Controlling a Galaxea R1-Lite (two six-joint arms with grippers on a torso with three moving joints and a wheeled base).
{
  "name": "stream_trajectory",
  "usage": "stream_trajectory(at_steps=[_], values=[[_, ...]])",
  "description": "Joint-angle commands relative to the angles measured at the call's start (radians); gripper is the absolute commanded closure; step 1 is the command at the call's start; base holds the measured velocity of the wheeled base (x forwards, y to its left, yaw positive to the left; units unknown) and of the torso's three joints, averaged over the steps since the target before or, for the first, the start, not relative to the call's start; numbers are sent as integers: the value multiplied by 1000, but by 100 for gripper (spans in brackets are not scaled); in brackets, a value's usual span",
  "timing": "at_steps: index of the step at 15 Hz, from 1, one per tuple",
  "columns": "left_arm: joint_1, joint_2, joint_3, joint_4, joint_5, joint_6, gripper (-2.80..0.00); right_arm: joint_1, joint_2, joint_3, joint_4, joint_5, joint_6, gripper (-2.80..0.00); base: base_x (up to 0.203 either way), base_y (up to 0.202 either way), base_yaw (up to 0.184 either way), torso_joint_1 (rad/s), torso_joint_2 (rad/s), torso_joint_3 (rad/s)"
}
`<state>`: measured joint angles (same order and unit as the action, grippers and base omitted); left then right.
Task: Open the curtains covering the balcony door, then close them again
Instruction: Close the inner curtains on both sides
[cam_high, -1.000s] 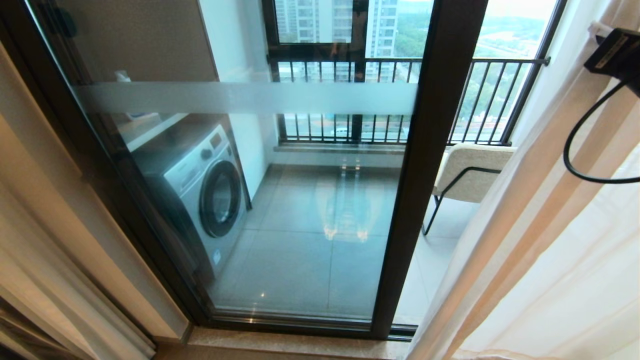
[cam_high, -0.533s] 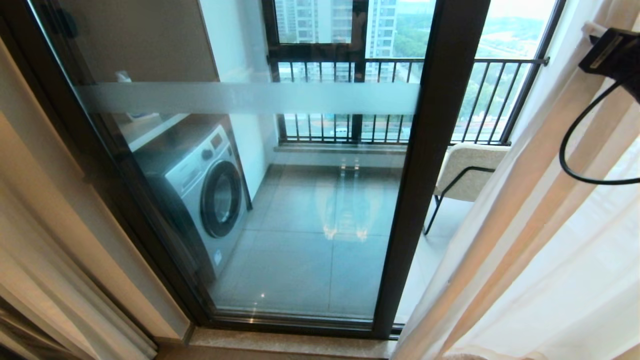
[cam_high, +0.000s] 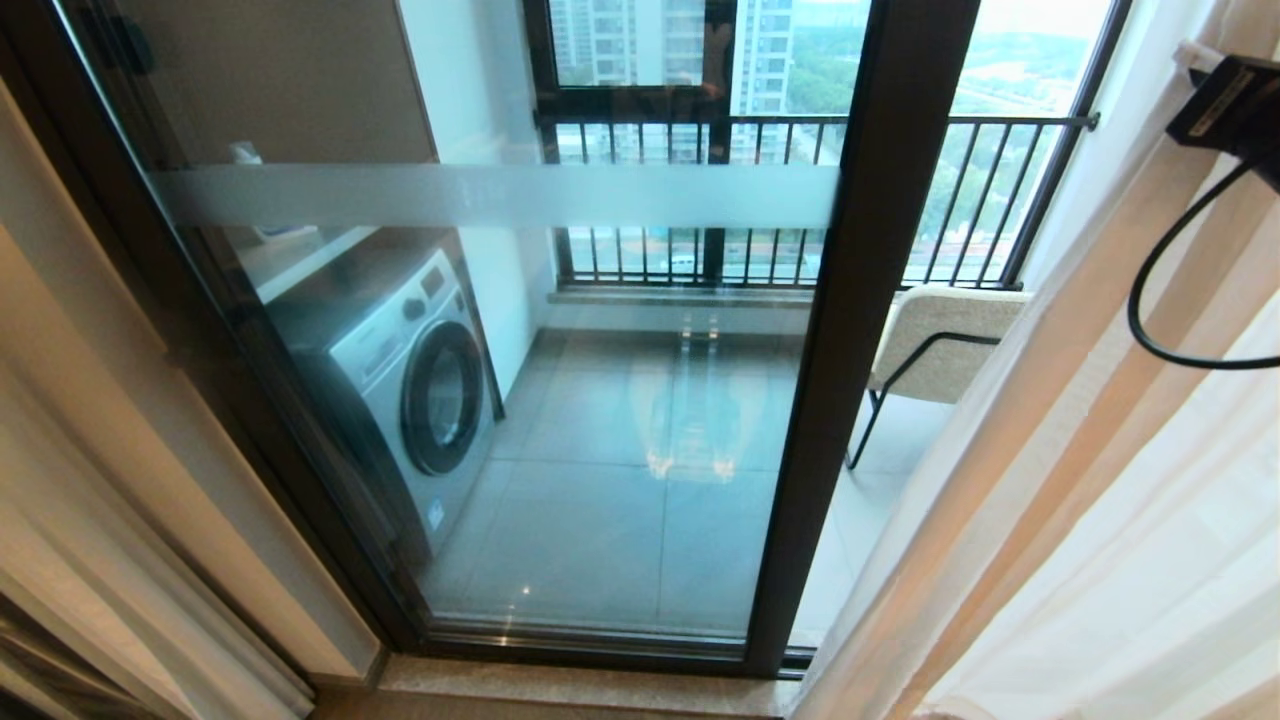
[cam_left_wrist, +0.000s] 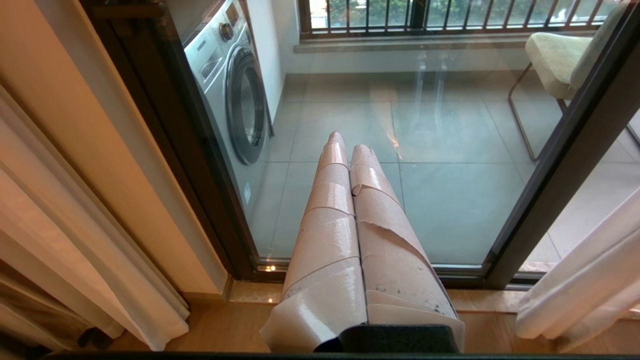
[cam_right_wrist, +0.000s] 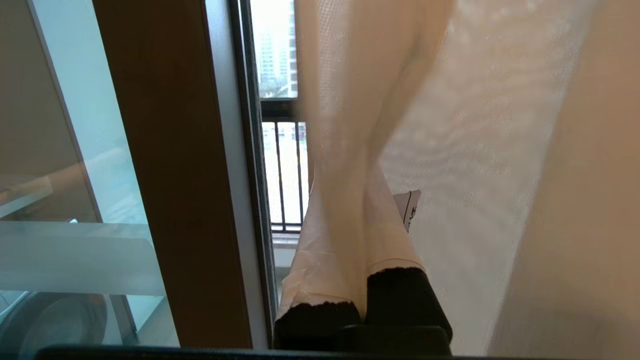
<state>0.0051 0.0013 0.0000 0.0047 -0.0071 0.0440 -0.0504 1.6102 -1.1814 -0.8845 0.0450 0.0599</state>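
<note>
Hanging at the right side of the balcony door (cam_high: 860, 330), the curtains (cam_high: 1080, 480) drape over the right claw (cam_right_wrist: 350, 165), closed on a fold of sheer fabric. The left claw (cam_left_wrist: 350, 147) is closed and empty, pointing at the glass, well apart from them.

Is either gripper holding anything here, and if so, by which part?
The right gripper is shut on the curtain, pinching a fold of the sheer fabric near its inner edge. The left gripper is shut and holds nothing.
</note>
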Motion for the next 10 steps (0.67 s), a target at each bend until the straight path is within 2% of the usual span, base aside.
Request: stream_trajectory(at_steps=[1,6,10], values=[[1,0,0,0,1,0,0,14,-4,-34,-2,0,-4,0,0,0,0,0,0,0],[0,0,0,0,1,0,0,88,24,-168,19,-4,-36,0,0,0,0,0,0,0],[1,0,0,0,1,0,0,192,63,-279,34,-9,-47,0,0,0,0,0,0,0]])
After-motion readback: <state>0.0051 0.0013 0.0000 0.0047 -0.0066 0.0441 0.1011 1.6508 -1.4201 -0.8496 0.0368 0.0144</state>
